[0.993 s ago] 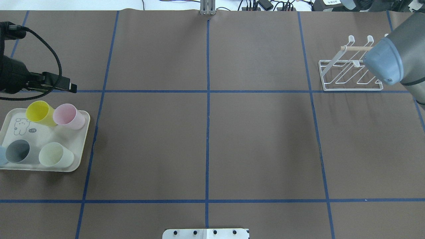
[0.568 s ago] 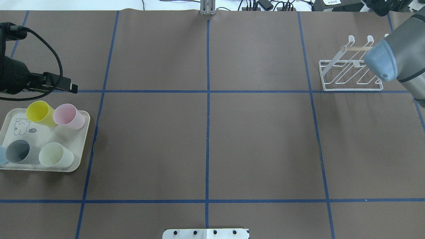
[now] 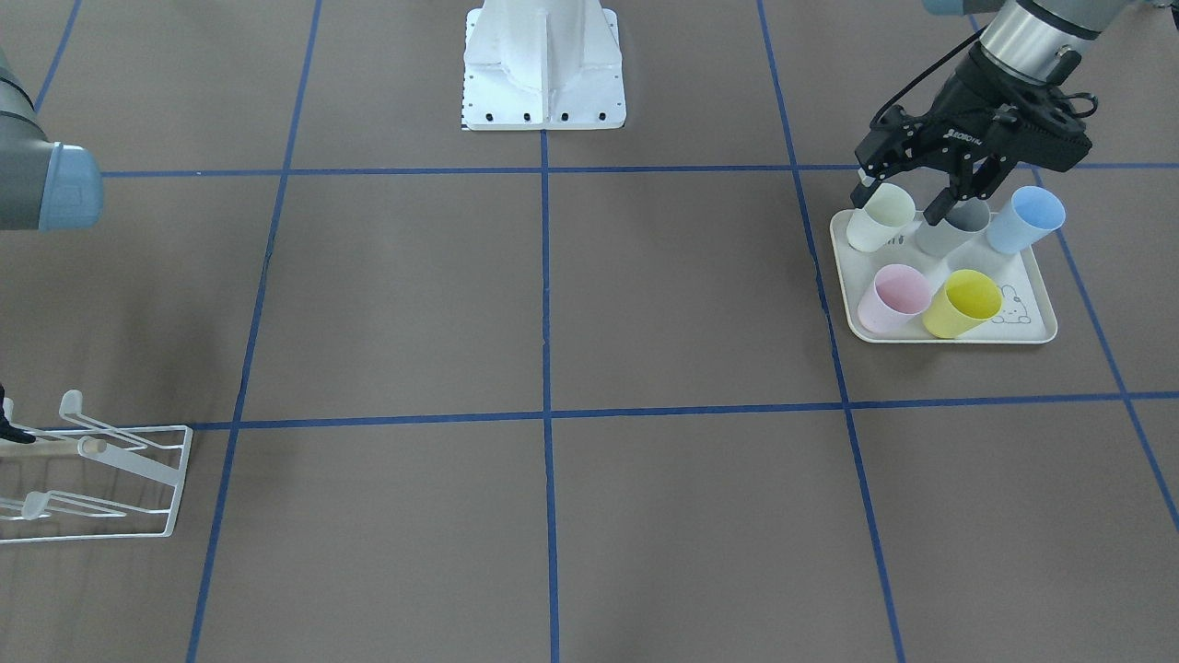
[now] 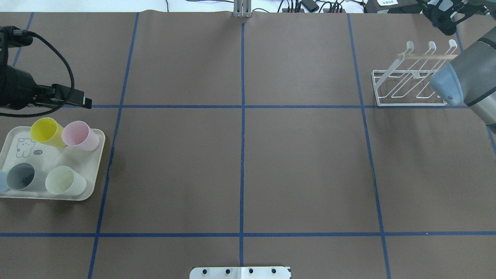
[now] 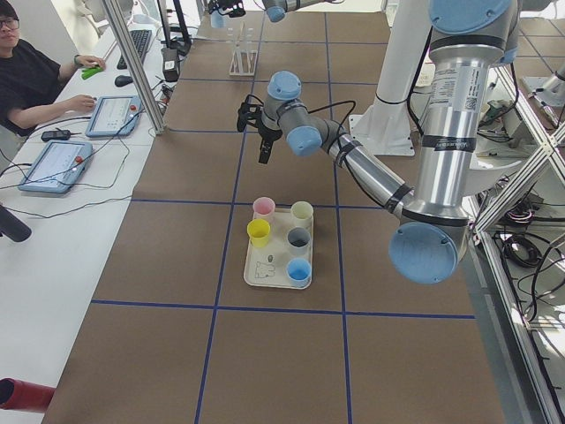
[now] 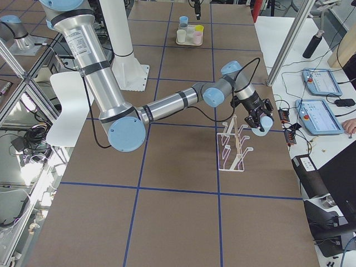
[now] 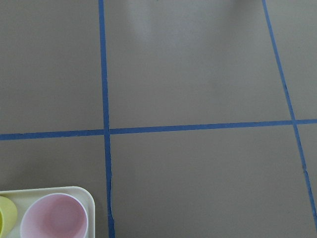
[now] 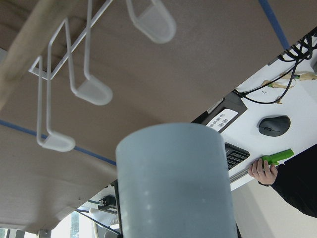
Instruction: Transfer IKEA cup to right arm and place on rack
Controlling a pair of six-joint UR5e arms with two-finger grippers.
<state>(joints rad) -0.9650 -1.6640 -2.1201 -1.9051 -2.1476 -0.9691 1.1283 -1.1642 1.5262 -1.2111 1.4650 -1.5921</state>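
While the right pincer (image 6: 259,120) is clamped on the pale cup (image 8: 176,188) beside the rack (image 4: 410,90) at the table's far right corner, a misaligned approach could snag a peg (image 8: 92,92) and tip it; the left pincer (image 3: 901,204) hangs apart over the tray (image 3: 953,340).

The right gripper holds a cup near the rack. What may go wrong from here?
1. The pale blue cup, shut in the right gripper, hangs beside the rack, not over a peg; it may miss or push the light wire frame.
2. The wooden rod runs close by the pegs; the cup's rim may catch it.
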